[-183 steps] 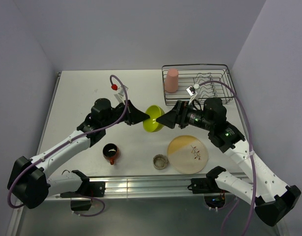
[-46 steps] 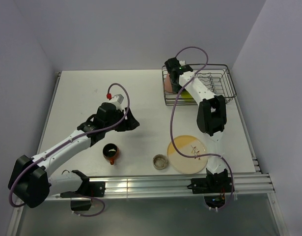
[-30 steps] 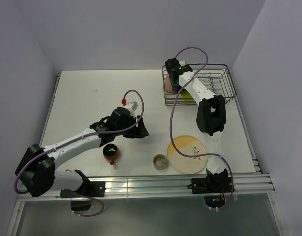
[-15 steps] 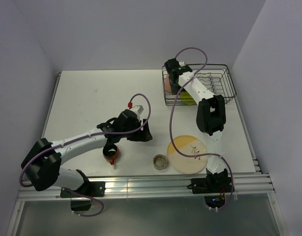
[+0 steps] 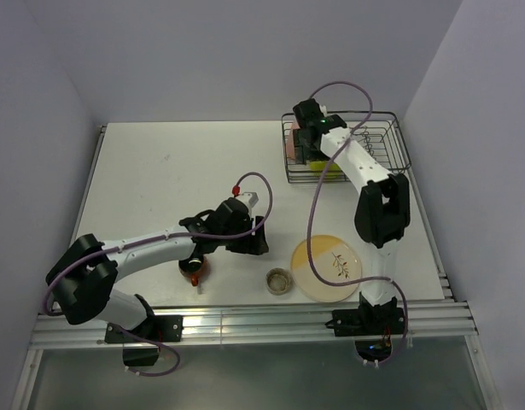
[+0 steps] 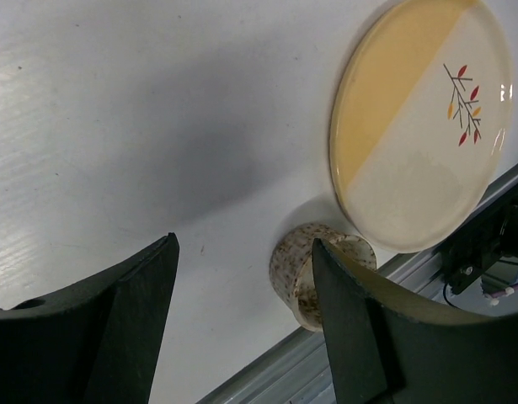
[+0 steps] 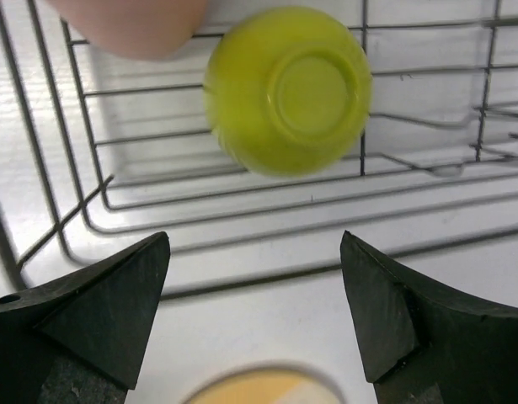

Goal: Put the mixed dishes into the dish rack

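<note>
the left pincer [image 6: 243,244] is wide open and holds nothing. one finger could bump the tiny cup [image 6: 296,269] and tip it, for the cup sits just ahead, close to that finger. the plate [image 6: 419,126] lies past the cup. far off, the right pincer [image 7: 254,240] is open too, with the green bowl [image 7: 288,88] upside down in the dish rack [image 5: 382,145] just ahead.

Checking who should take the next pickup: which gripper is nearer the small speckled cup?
Left. The left gripper hovers open close by the cup, slightly to its left; the right gripper is far off, open above the dish rack.
</note>
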Controlling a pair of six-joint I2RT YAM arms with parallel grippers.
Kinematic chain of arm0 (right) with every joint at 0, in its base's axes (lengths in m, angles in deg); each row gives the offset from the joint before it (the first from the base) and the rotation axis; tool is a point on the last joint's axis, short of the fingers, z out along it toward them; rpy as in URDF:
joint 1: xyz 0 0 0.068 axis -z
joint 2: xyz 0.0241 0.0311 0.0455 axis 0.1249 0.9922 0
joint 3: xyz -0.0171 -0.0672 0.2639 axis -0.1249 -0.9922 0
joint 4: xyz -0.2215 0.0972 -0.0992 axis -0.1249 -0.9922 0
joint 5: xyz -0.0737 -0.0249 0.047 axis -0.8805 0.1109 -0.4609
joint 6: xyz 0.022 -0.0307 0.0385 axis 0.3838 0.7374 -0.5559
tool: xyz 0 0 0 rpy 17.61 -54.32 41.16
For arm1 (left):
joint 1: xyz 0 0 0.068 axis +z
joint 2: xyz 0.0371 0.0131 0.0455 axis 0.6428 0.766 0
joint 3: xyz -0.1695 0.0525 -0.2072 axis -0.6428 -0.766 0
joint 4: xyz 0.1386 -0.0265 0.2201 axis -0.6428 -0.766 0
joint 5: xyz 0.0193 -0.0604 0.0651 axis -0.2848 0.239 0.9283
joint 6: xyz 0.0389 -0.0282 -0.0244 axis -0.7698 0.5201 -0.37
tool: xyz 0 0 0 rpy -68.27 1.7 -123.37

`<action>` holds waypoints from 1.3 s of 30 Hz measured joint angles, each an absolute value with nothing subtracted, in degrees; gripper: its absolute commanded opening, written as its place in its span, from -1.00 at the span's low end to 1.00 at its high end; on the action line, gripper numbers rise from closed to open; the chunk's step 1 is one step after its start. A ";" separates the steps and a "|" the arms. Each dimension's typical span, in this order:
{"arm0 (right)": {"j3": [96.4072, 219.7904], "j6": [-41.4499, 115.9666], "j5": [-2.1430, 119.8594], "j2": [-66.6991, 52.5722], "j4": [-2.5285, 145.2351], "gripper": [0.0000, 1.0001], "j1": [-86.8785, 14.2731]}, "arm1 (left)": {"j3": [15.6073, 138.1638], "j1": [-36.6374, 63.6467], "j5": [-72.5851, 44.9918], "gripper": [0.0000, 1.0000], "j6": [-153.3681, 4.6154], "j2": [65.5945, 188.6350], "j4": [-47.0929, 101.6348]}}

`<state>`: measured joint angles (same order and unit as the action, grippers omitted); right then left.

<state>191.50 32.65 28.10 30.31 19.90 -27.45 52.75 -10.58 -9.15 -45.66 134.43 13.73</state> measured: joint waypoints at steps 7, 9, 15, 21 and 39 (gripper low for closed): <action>180.55 29.42 31.62 11.49 23.52 0.77 -30.25 | 51.96 -14.56 -8.08 0.29 -44.29 134.36 14.49; 176.53 28.59 32.69 5.83 25.01 0.76 -31.49 | 50.52 -15.50 -7.99 0.27 -43.65 133.66 15.06; 164.29 26.34 35.32 -6.74 27.59 0.76 -34.81 | 47.09 -18.67 -7.14 0.18 -41.44 133.38 15.74; 154.41 23.95 38.92 -16.11 29.01 0.76 -35.91 | 47.09 -22.04 -7.05 -0.18 -39.91 138.47 18.18; 140.33 18.01 61.92 -28.66 37.93 0.76 -35.47 | 48.20 -7.28 -21.35 -1.00 -41.93 125.66 23.21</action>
